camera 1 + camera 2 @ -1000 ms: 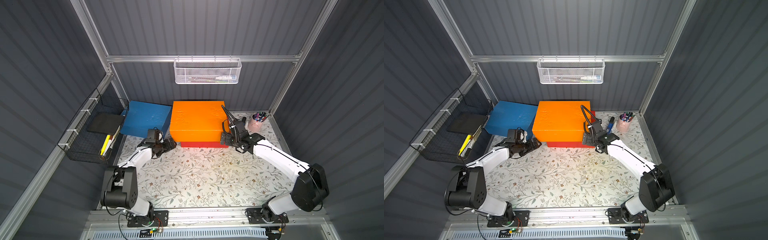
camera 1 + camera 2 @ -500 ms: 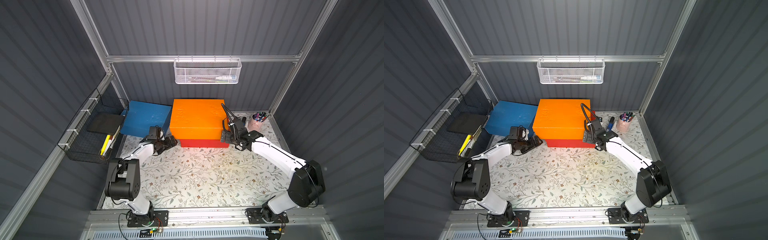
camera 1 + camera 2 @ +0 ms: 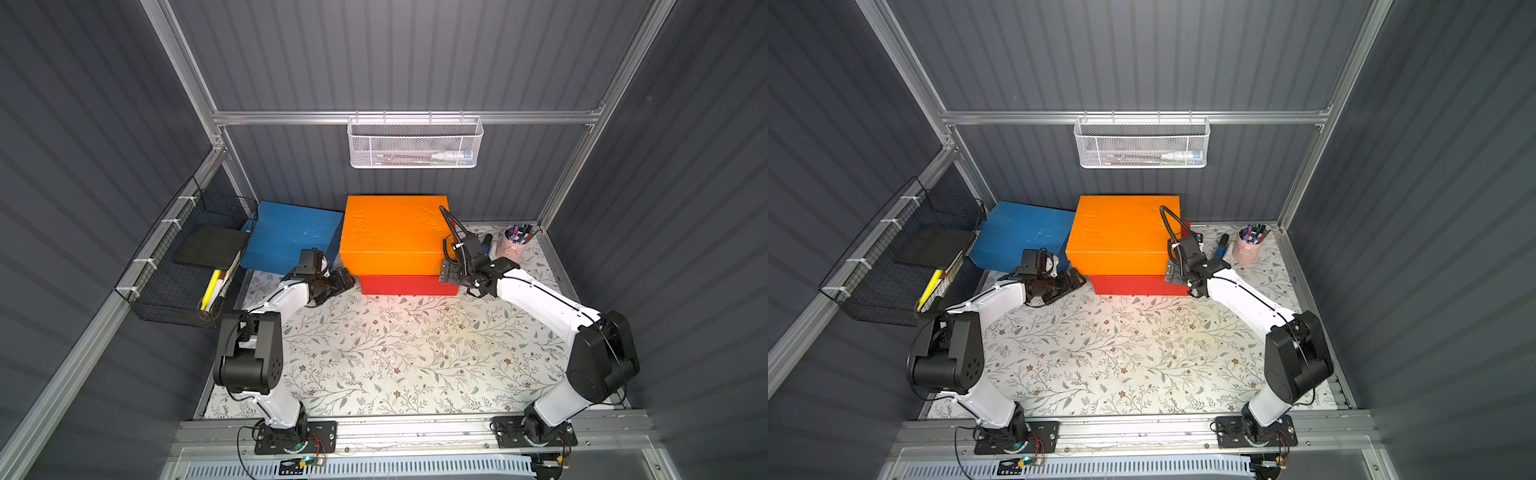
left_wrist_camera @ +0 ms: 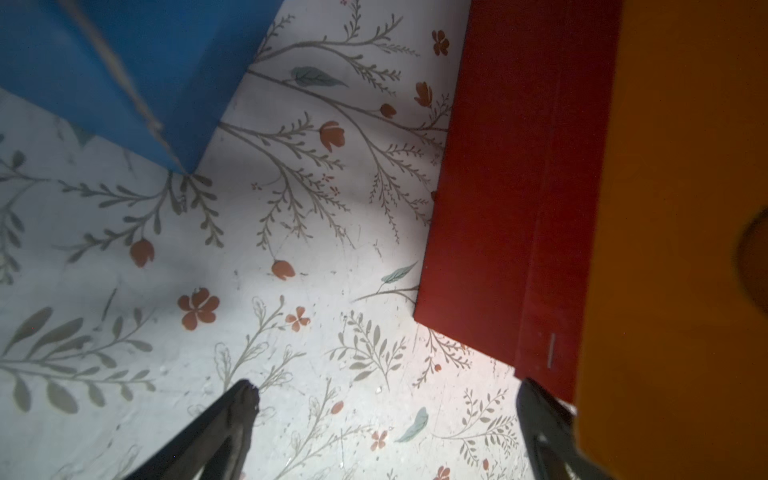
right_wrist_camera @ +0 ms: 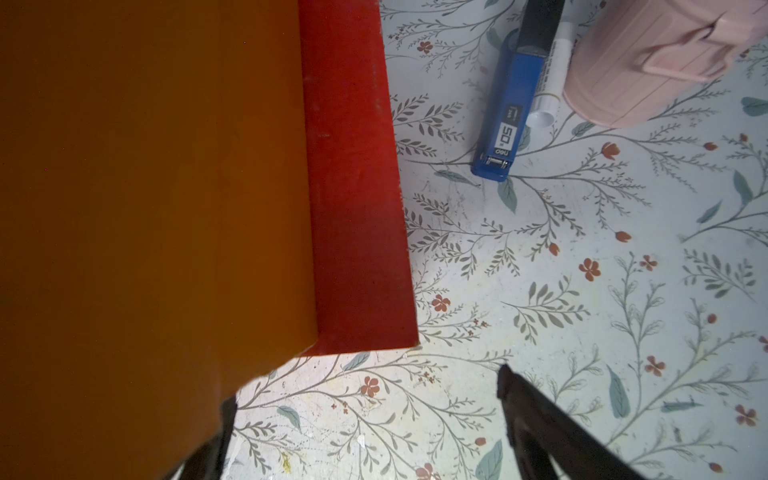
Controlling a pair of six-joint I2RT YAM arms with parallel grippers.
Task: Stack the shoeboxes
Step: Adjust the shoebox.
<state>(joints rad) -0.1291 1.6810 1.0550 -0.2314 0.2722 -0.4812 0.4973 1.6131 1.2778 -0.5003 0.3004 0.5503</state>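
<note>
In both top views the orange shoebox [image 3: 392,232] is now sitting on the red shoebox [image 3: 407,285], both arms flanking it; the blue shoebox [image 3: 1021,235] is waiting beside them, unstacked. In the left wrist view, the left gripper [image 4: 386,415] is gaping, empty. In the right wrist view, the right gripper [image 5: 365,415] is spread wide, one finger against the rough-painted orange wall.

The orange box [image 3: 392,235] covers most of the red box [image 3: 409,285]. The things in the white basket [image 3: 414,143] are too small to tell.
</note>
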